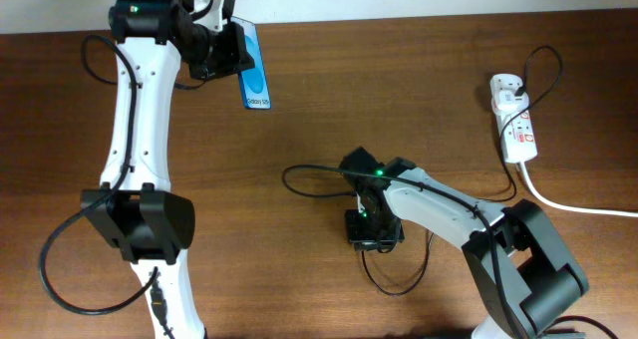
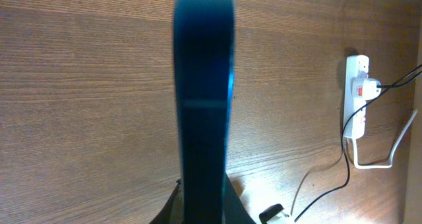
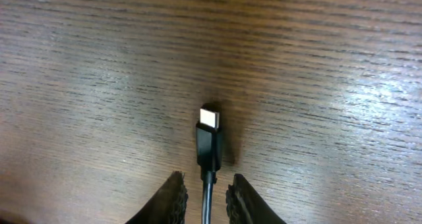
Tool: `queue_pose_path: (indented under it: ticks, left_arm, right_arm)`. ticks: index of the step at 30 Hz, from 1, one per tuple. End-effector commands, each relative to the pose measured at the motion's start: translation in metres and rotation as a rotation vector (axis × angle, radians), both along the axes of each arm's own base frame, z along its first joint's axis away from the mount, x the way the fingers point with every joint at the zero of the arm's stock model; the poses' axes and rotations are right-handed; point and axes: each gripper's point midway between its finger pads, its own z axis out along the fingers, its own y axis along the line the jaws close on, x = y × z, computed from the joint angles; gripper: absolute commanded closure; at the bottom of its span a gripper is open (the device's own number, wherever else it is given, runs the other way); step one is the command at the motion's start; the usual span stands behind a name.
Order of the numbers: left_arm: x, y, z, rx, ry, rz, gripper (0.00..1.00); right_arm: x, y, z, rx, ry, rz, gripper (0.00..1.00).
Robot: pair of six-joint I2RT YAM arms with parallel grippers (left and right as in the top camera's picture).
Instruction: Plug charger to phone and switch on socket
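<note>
phone (image 1: pixel 255 75) is clamped in left gripper (image 1: pixel 228 52), jaws pressed on its body and the free end pointing outward, probably to present the port. right gripper (image 3: pixel 208 201) is about to pinch charger (image 3: pixel 208 155) just behind plug tip (image 3: pixel 210 116), fingers nearly together, leaving the tip projecting forward for insertion. socket (image 1: pixel 513 120) lies well apart, untouched.

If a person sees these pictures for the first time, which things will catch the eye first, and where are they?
The bright blue phone stands out first, held in the left gripper at the top left of the overhead view. Next comes the small plug tip of the charger, sticking out between the fingers of the right gripper near the middle of the table. The white socket with red marks lies at the far right.
</note>
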Motion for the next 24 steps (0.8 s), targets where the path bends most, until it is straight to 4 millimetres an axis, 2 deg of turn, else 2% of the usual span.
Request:
queue_pose_path:
  ticks: [1, 8, 11, 24]
  left_arm:
    - [-0.0011, -0.0024, 0.0076, -0.006, -0.024, -0.019, 1.00]
    - [-0.0012, -0.0028, 0.0076, -0.006, -0.024, -0.020, 1.00]
    - [-0.0030, -0.0084, 0.0104, -0.041, -0.021, -0.036, 1.00]
    - [-0.0021, -0.0103, 0.0123, -0.054, -0.028, -0.042, 1.00]
  right_arm:
    - [-0.0007, -0.0010, -0.0021, -0.011, -0.001, 0.000, 0.77]
    - [0.0003, -0.0012, -0.0023, -0.013, -0.006, 0.000, 0.80]
    - [0.0006, -0.0015, -0.0025, -0.015, -0.008, 0.001, 0.86]
    - [0.0012, -0.0011, -0.0025, -0.014, -0.010, 0.000, 0.84]
